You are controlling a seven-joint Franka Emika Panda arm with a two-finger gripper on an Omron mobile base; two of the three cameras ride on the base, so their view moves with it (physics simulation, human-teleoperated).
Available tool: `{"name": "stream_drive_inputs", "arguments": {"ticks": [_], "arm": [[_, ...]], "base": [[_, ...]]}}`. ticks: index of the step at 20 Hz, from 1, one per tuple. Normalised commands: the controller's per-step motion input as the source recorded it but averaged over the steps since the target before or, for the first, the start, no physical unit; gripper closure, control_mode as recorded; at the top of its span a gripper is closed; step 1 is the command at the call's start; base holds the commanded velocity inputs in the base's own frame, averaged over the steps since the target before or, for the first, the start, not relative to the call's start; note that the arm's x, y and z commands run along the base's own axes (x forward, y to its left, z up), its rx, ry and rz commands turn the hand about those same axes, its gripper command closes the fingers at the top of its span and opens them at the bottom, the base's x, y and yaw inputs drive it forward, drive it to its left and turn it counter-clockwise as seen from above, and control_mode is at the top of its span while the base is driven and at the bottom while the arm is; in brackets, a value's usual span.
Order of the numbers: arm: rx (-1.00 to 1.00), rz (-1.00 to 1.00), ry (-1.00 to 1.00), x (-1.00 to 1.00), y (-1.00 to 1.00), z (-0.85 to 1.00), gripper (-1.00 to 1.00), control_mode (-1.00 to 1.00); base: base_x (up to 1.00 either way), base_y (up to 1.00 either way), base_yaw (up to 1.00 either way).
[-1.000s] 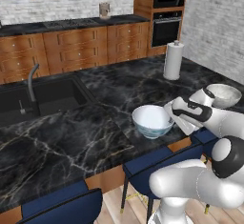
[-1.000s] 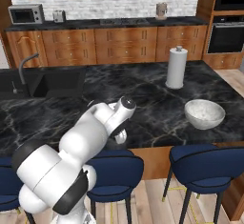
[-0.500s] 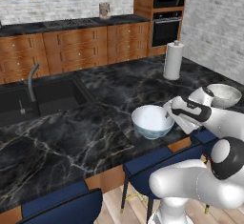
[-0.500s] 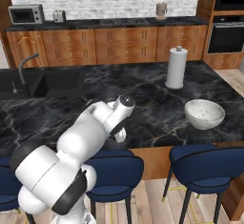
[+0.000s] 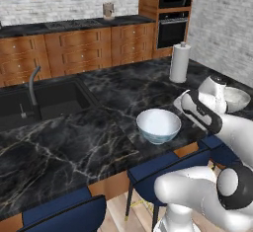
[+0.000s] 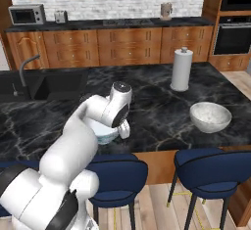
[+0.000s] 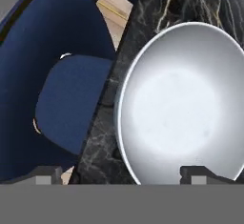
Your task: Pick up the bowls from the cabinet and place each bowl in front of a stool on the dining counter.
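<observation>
The white bowl with the blue pattern stands upright on the dining counter near its front edge, above a navy stool. My gripper hovers just right of its rim, open and holding nothing. In the hand view the bowl lies below the gripper, whose fingertips are wide apart, with a stool seat beside it. The marble-grey bowl rests on the counter further right, above another stool. My arm partly hides the patterned bowl in the right base view.
A paper towel roll stands upright behind the bowls. The built-in sink with its faucet lies at the counter's left. A back counter with a microwave and wall ovens runs behind.
My hand has drawn slightly up and away from the patterned bowl. The bowl itself has stayed where it was on the counter.
</observation>
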Motion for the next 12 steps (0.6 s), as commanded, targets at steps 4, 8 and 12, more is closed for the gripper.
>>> {"name": "stream_drive_inputs", "arguments": {"ticks": [4, 8, 12], "arm": [[-0.1, 0.06, -0.04, -1.0, -0.2, 0.74, -1.0, -1.0], [-0.14, 0.15, 0.0, -0.97, 0.03, 0.79, -1.0, -1.0], [-0.17, 0.12, 0.08, -0.59, 0.49, 0.59, -1.0, -1.0]], "base": [[0.0, 0.0, 0.0], [0.0, 0.0, 0.0], [0.0, 0.0, 0.0]]}}
